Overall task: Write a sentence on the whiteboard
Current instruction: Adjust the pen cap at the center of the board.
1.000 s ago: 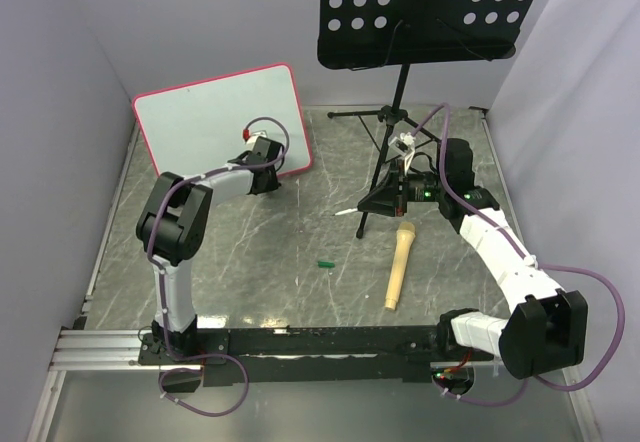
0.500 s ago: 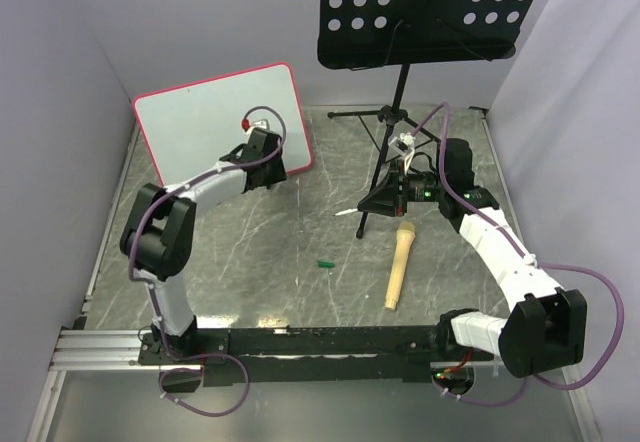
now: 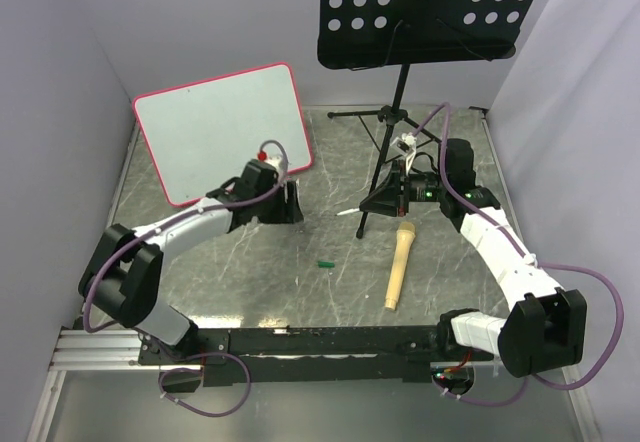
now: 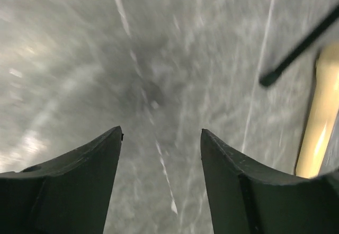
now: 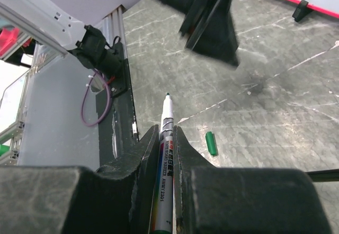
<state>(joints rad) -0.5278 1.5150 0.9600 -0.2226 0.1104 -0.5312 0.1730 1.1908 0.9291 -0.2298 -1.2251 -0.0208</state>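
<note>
As R gripper (image 5: 161,134) holds marker (image 5: 167,112), mic (image 3: 398,265) near

- Left arm (image 3: 190,224): elbow low and out to the left, forearm stretched forward and to the right.
- Left gripper (image 3: 291,202): fingers spread, gap clear, nothing between them; angled down and forward.
- Right arm (image 3: 500,252): elbow at the far right, forearm running forward and left.
- Right gripper (image 5: 167,132): points left, fingers pinched on a marker (image 5: 167,112), whose tip juts past the fingertips.
</note>
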